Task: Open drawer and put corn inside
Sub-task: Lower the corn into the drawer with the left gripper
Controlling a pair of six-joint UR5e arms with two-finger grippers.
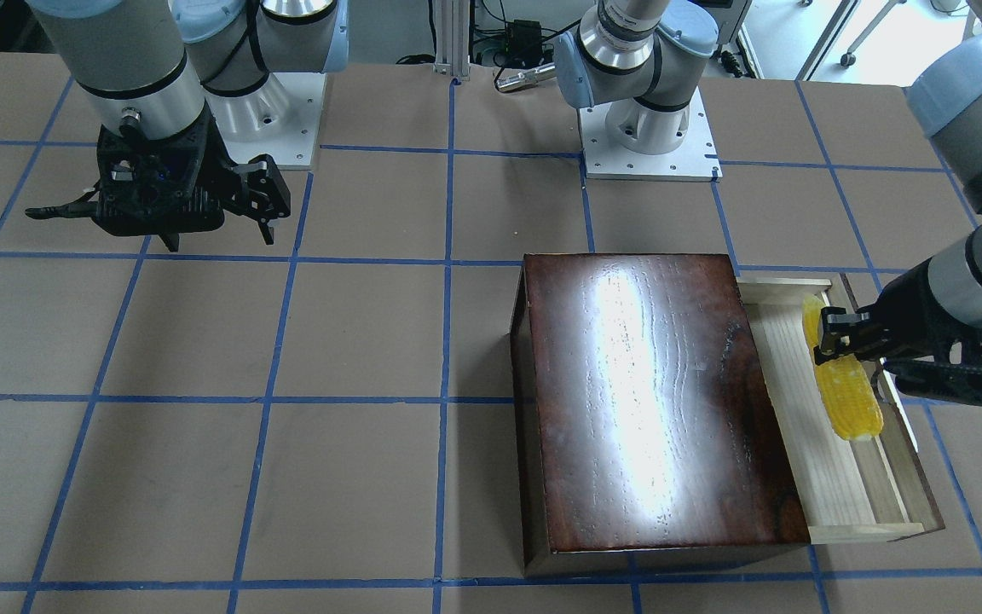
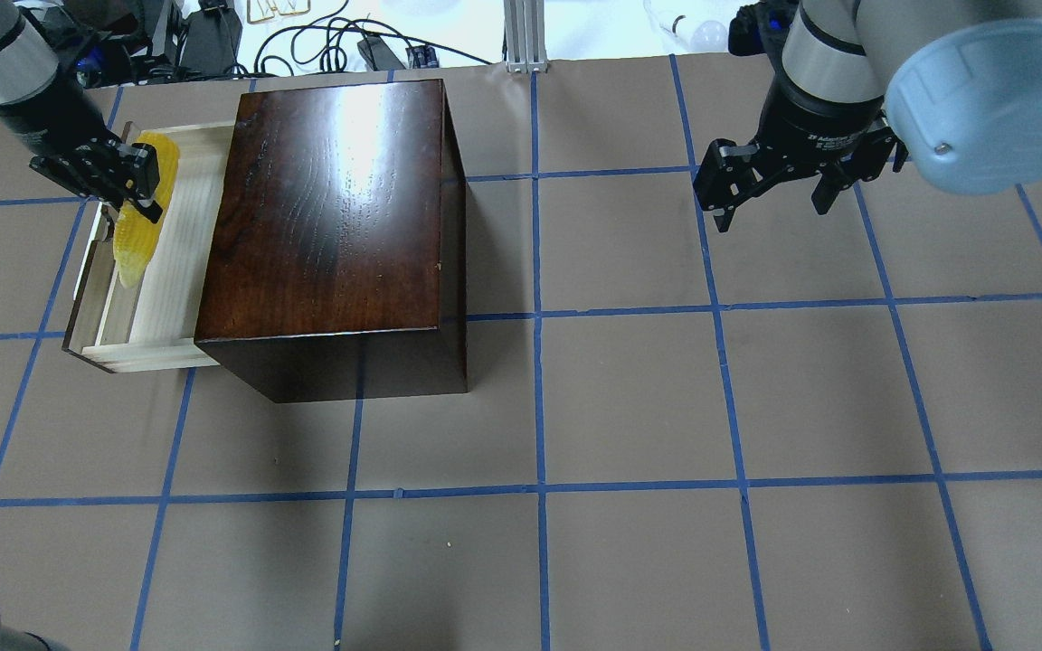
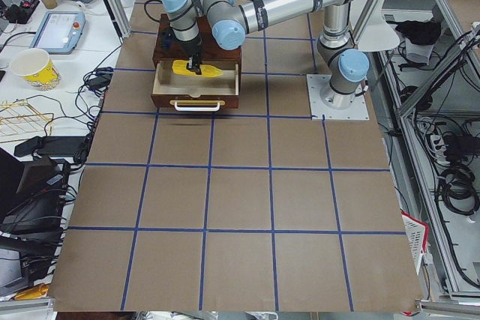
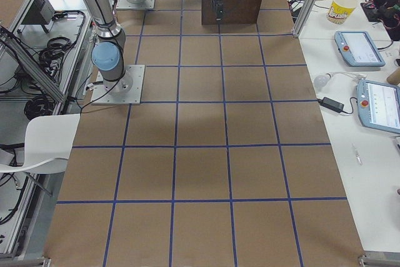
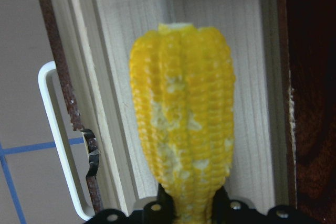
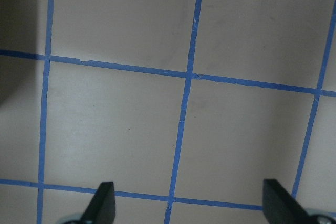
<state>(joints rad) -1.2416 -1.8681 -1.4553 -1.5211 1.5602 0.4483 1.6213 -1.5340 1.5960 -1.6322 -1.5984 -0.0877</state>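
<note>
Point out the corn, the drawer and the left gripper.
corn point(image 5: 184, 119): left wrist view, kernels at mid-cob.
drawer point(image 1: 823, 477): front-facing view, bare tray floor.
left gripper point(image 2: 146, 185): overhead view, midway between the fingertips clamped on the corn.

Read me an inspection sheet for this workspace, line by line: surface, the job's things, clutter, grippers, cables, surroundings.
Surface: brown table with a blue tape grid.
Job's things: drawer pulled open from the dark box; corn within the tray's outline, though whether it rests on the floor cannot be told.
Clutter: nothing seen on the table.
Grippers: left gripper shut on the corn; right gripper open, empty, above bare table.
Cables: black cables beyond the table's far edge.
Surroundings: paper cup and pendants on side benches; white chair.
</note>
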